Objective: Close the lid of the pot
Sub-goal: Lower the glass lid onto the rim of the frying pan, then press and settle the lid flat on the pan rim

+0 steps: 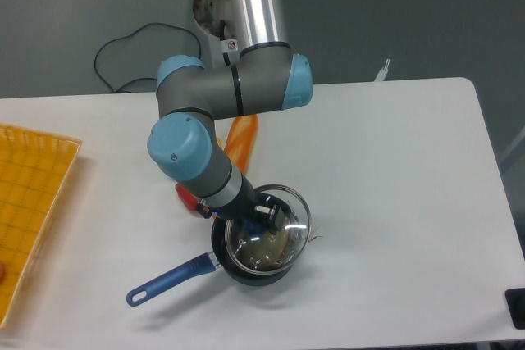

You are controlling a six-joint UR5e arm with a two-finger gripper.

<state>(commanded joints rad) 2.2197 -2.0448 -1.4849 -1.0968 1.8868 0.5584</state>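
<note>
The gripper (261,214) seems clamped on the blue knob of the round clear glass lid (271,234), holding it tilted over the black saucepan (246,272) for seating

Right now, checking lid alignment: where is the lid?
The lid sits low centre over the pot, held by the gripper, offset slightly right.
</note>
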